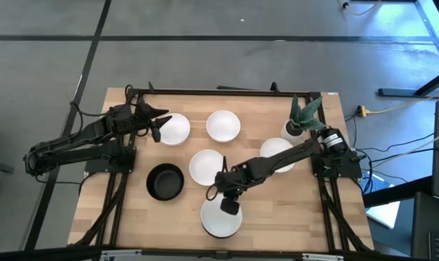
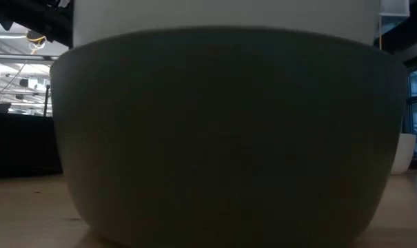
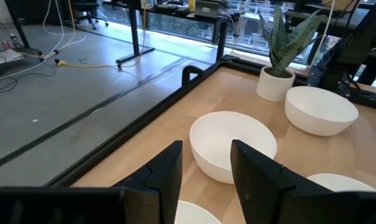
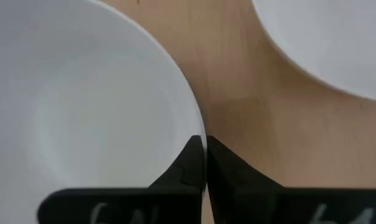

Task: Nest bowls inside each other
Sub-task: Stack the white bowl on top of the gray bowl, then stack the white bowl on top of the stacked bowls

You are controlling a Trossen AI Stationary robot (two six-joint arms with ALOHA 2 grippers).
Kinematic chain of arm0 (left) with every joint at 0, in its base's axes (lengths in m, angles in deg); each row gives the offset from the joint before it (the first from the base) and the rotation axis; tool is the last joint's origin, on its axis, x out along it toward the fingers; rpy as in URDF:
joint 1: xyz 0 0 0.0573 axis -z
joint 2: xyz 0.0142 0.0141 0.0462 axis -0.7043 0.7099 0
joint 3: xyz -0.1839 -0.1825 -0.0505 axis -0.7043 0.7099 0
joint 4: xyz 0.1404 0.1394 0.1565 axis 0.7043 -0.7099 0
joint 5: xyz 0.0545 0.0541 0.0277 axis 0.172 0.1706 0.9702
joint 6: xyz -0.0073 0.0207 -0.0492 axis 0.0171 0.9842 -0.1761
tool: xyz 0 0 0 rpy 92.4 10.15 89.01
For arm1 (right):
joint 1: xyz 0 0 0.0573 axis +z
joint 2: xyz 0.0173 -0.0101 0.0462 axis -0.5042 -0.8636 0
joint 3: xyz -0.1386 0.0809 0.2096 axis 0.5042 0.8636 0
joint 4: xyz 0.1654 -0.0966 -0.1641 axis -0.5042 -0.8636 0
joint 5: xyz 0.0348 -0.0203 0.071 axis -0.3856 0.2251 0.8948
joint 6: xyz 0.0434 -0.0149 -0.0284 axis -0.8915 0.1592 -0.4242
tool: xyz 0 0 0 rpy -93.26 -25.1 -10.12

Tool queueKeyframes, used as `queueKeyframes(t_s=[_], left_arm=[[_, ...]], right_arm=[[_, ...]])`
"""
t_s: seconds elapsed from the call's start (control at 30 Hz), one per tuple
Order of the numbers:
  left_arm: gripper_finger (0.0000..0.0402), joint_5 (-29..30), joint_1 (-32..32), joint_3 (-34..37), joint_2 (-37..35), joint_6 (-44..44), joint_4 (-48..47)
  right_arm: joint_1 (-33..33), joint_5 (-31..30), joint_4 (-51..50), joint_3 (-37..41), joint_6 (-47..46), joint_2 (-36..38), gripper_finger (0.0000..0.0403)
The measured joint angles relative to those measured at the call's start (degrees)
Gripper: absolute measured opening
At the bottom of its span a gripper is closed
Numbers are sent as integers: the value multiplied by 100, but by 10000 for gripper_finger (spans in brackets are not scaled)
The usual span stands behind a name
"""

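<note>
In the high view five white bowls and two black bowls (image 1: 165,181) show on the table. My right gripper (image 1: 230,205) is shut on the rim of the white bowl (image 1: 221,217) at the near edge. In the low view a dark grey bowl (image 2: 229,138) fills the picture, with a white wall (image 2: 222,12) rising out of it. My left gripper (image 1: 157,132) is open over the left rim of the far-left white bowl (image 1: 175,129). Its fingers (image 3: 166,177) stand above that bowl's rim (image 3: 191,214); they do not touch it. My right gripper pinches the white bowl's rim (image 4: 199,140) on its far side, one finger inside the bowl and one outside. The fingers come from above, pointing down. What the bowl's underside rests on does not show.
A small white pot with a spiky green plant (image 1: 300,119) stands at the far right corner. White bowls sit at far centre (image 1: 223,125), right (image 1: 276,154) and middle (image 1: 207,167). A black frame (image 1: 226,91) runs along the table's far edge. Bare wood lies near left.
</note>
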State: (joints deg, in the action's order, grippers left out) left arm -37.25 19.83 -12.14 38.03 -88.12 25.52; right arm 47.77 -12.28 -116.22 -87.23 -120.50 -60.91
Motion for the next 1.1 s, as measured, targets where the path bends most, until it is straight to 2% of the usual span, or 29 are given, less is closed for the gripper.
queueKeyframes(t_s=[0.23, 0.47, 0.6, 0.83, 0.97, 1.1], left_arm=[[130, 1, 0, 0, 0, 0, -57], [130, 1, 0, 1, 0, 2, -66], [130, 7, 0, 0, 0, 2, -66], [130, 21, 0, -1, 0, 3, -66], [130, 21, 0, 0, 0, 4, -66], [130, 21, 0, -1, 0, 4, -66]], right_arm=[[-28, -32, -416, 48, -271, -25, 15], [-22, -22, -293, 50, -118, -21, 35], [-26, -18, -294, 50, 4, -20, 69], [-80, 335, -290, 35, 168, -15, 160], [-90, 181, -286, -191, 305, -15, 199], [-90, -178, -677, -590, 538, -15, 217]])
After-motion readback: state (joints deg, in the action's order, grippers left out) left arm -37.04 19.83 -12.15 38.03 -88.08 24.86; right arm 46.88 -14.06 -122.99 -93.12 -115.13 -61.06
